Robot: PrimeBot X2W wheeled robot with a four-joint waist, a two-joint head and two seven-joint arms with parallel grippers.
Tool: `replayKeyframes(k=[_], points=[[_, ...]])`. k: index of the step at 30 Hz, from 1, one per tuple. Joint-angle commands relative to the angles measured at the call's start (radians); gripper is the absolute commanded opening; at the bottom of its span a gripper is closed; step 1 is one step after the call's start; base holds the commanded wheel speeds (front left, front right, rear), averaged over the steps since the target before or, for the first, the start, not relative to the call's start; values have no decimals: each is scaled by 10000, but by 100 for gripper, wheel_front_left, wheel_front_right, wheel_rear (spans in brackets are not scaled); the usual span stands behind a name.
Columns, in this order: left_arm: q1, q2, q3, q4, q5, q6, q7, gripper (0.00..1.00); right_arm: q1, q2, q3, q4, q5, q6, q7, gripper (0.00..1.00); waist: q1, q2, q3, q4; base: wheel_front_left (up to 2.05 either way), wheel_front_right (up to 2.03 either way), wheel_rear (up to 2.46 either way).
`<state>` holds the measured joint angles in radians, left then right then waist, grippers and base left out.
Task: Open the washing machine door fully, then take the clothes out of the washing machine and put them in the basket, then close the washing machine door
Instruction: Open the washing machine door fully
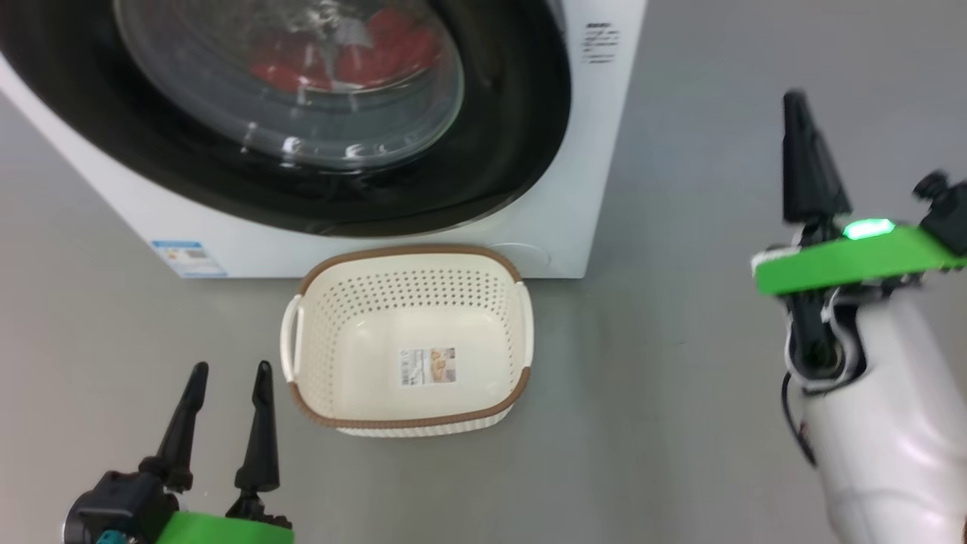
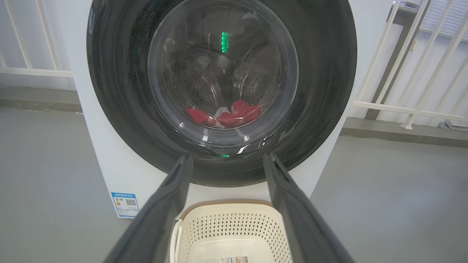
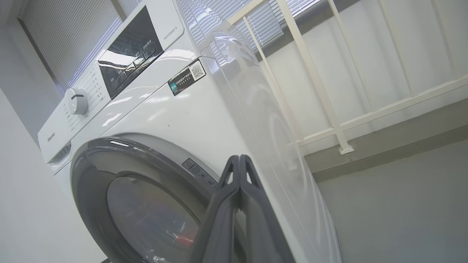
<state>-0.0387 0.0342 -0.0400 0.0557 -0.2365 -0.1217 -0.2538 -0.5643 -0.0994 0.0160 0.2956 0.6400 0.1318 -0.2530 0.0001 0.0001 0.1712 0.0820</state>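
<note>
1. the washing machine door (image 1: 521, 113) is shut against the washing machine (image 1: 589, 189), and the red clothes (image 1: 378, 53) lie low in the drum behind its glass.
2. the basket (image 1: 412, 253) stands empty on the floor (image 1: 680, 378), just in front of the machine and below the door.
3. my right pincer (image 1: 793, 98) has its fingers pressed together on nothing. it is raised off to the machine's right side, well apart from the door.
4. my left pincer (image 1: 230, 370) has its fingers apart and is held up at about door height, well above the basket.
5. risk: i can't make out a handle or latch. closed fingers sent at the glossy rim may skid off, or push the door instead of pulling it.
6. risk: i can't tell the hinge side, so a pull from the wrong edge would strain the arm.
7. risk: if a pincer later nudges the basket out from under the opening, clothes would then drop on the floor.
</note>
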Motion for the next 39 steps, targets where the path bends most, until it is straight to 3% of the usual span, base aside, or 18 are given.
replayKeyframes(k=[1,9,14,19,22,27,39], points=[[-353,160,243,-165,-90,19,-80,100,-542,-106,290,-126,220,-11,-88,0,-1,-1,315,425,0,0,0],[-571,160,61,-114,-237,-19,-80,100,-2419,-785,930,598,1365,-11,-88,0,-1,-1,692,907,0,0,0],[-796,160,-101,-68,-335,-45,-80,100,-3424,-1247,1695,1324,3065,-11,75,0,-1,-1,979,1201,0,0,0],[-929,160,-151,-14,-508,-63,-80,100,-4209,-1799,2474,1922,5053,-11,1600,0,-1,-1,1254,1425,0,0,0],[-984,160,-200,4,-542,-69,-80,100,-4537,-2075,2719,2140,5644,-11,2231,0,-1,-1,1378,1503,0,0,0],[-1119,160,-384,99,-650,-81,-80,100,-5268,-2589,3085,2880,7394,-11,4318,0,-1,-1,1569,1674,0,0,0],[-1246,160,-695,106,-741,-88,-80,100,-6585,-2563,2884,4636,9403,-11,7172,0,-1,-1,1908,1831,0,0,0]])
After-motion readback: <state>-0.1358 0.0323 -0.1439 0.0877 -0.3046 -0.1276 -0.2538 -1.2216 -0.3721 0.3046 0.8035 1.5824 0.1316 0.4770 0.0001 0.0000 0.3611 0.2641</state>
